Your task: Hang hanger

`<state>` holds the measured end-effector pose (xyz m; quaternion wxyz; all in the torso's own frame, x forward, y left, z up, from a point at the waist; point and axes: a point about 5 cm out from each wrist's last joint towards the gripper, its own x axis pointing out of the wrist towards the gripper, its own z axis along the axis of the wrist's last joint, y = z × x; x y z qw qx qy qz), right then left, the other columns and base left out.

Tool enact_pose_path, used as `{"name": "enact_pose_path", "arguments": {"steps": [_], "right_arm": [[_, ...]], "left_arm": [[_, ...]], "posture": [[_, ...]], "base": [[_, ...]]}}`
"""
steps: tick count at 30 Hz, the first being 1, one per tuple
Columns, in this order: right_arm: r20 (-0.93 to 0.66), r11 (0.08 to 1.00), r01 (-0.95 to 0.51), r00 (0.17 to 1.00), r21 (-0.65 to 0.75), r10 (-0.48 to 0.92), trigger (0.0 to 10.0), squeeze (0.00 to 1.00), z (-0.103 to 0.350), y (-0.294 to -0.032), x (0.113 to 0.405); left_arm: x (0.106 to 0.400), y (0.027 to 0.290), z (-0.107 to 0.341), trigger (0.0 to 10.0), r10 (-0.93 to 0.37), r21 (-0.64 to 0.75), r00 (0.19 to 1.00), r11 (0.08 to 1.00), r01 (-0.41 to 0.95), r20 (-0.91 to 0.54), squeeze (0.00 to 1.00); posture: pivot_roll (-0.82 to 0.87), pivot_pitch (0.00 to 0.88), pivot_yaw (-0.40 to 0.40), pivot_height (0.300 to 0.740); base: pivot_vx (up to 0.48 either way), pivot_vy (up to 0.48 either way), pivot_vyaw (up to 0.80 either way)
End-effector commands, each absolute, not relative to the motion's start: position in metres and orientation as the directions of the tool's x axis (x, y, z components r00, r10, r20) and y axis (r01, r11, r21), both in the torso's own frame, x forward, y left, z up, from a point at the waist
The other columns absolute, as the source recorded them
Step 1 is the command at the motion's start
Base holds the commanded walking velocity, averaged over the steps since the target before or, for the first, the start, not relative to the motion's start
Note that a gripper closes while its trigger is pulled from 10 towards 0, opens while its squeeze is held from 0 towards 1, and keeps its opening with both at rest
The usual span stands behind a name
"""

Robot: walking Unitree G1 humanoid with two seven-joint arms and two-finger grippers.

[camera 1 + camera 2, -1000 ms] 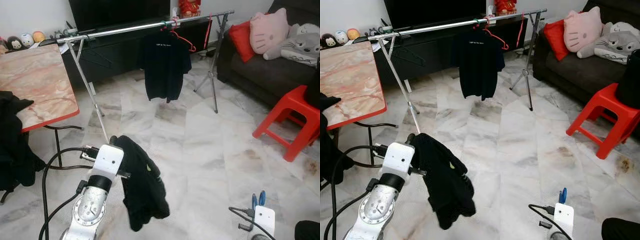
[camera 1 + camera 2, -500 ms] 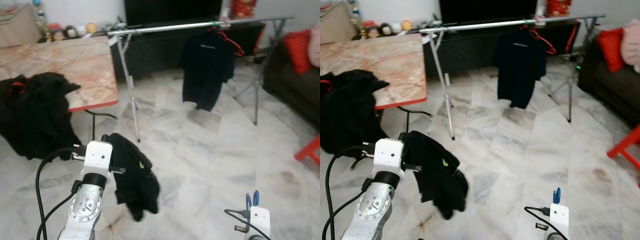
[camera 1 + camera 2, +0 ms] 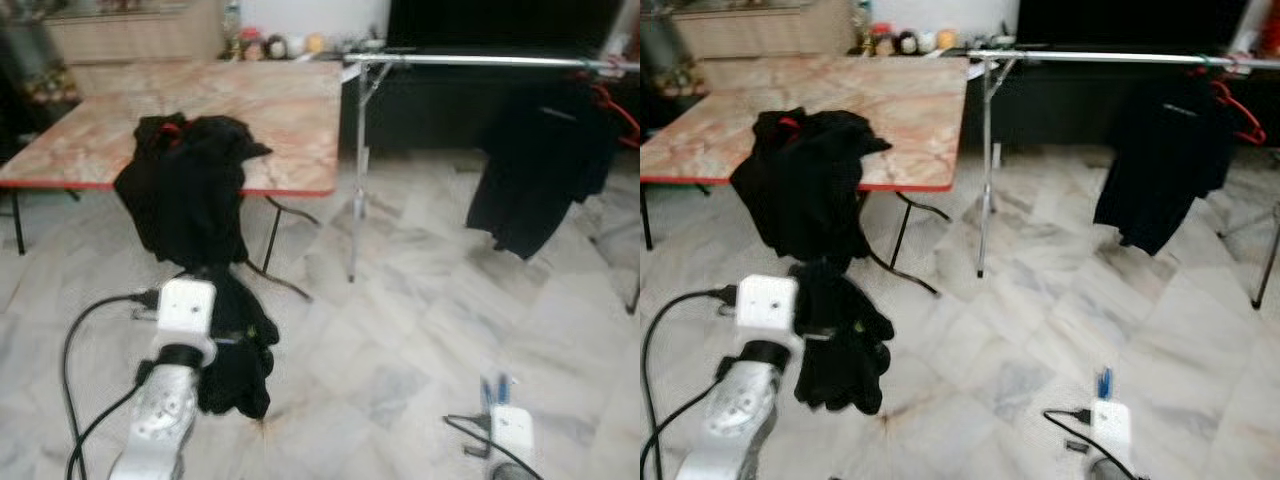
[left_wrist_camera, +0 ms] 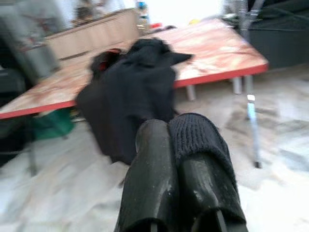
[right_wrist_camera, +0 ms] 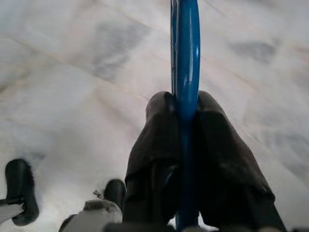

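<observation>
Standing at the left of the room is the marble-topped table (image 3: 290,120), with a pile of black clothes (image 3: 190,185) draping over its front edge. Running to the right of the table is the metal clothes rail (image 3: 480,61), where a black shirt (image 3: 535,170) is hanging. Below the table's front edge, the left gripper (image 4: 181,159) is clenching a black garment (image 3: 235,345). Well right of the table, the right gripper (image 5: 186,140) is pinching a blue hanger (image 5: 186,53).

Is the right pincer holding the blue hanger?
Yes, the right pincer is shut on the blue hanger, which runs between its fingers.
</observation>
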<state>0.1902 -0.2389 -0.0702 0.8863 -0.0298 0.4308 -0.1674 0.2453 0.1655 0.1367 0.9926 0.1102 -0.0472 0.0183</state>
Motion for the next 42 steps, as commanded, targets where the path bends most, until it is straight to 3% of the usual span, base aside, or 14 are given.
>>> {"name": "enact_pose_path", "arguments": {"steps": [1,8,11,18,31,42], "right_arm": [[-0.760,0.939,0.269,0.559,-0.213,-0.332,10.0,0.00,-0.072,-0.243,0.184],[-0.762,0.941,0.263,0.558,-0.214,-0.329,10.0,0.00,-0.072,-0.243,0.183],[-0.766,0.941,0.267,0.554,-0.208,-0.327,10.0,0.00,-0.073,-0.243,0.182],[-0.770,0.942,0.273,0.551,-0.196,-0.320,10.0,0.00,-0.074,-0.242,0.181],[-0.765,0.951,0.253,0.573,-0.176,-0.294,10.0,0.00,-0.070,-0.232,0.194],[-0.763,0.957,0.242,0.585,-0.160,-0.275,10.0,0.00,-0.068,-0.225,0.202]], "left_arm": [[0.245,0.161,0.145,10.0,0.011,0.202,0.991,0.979,-0.038,0.133,0.00],[0.245,0.161,0.144,10.0,0.014,0.200,0.991,0.979,-0.040,0.130,0.00],[0.242,0.173,0.145,10.0,0.055,0.114,0.992,0.991,-0.068,0.113,0.00],[0.231,0.182,0.138,10.0,0.022,0.220,0.995,0.975,-0.043,0.093,0.00],[0.219,0.218,0.120,10.0,0.242,0.162,0.968,0.954,-0.251,0.071,0.00],[0.214,0.229,0.113,10.0,0.310,0.143,0.949,0.938,-0.315,0.061,0.00]], "posture": [[-0.02,0.000,0.003,0.740],[-0.02,0.000,0.002,0.740],[-0.02,0.000,0.002,0.740],[-0.01,0.000,0.001,0.740],[0.04,0.000,-0.028,0.740],[0.07,0.000,-0.034,0.740]], "base": [[0.000,0.000,0.80],[0.000,0.000,0.80],[0.000,0.000,0.51],[0.000,0.000,0.00],[0.000,0.000,0.00],[0.000,0.000,0.00]]}}
